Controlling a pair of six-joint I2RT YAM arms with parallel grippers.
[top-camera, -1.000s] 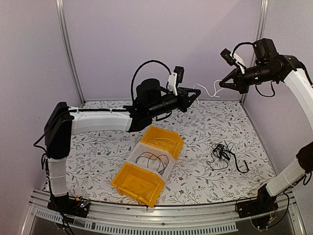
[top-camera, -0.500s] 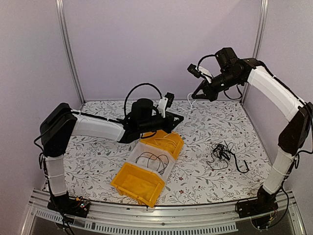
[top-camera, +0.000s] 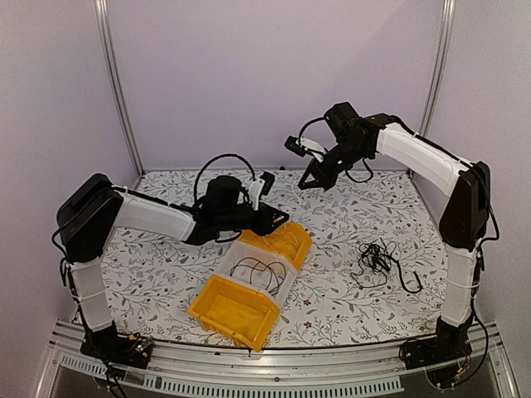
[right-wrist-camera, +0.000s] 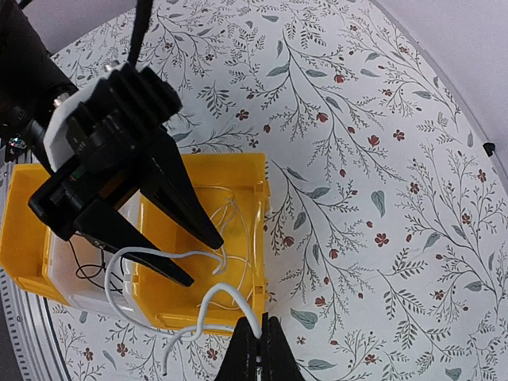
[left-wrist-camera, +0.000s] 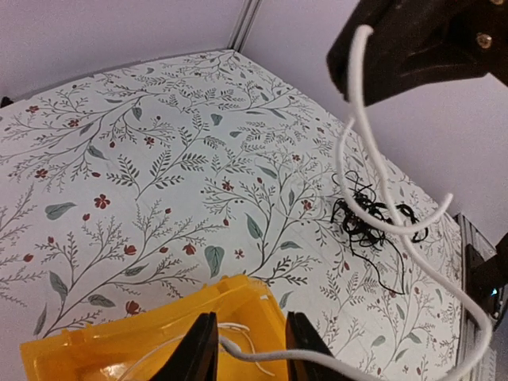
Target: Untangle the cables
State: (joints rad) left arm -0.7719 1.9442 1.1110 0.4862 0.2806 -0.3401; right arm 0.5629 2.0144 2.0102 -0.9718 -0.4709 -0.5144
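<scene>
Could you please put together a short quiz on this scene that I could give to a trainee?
1. True or false: the black tangle lies on the table, outside every bin.
2. Which gripper is shut on the white cable? A) the left one B) the right one C) neither
3. Fill in: the coiled cable in the middle bin is ___ in colour.

Key: 1 true. 2 B: the right gripper pinches it, while the left gripper has its jaws apart over the far yellow bin. 3 black.
</scene>
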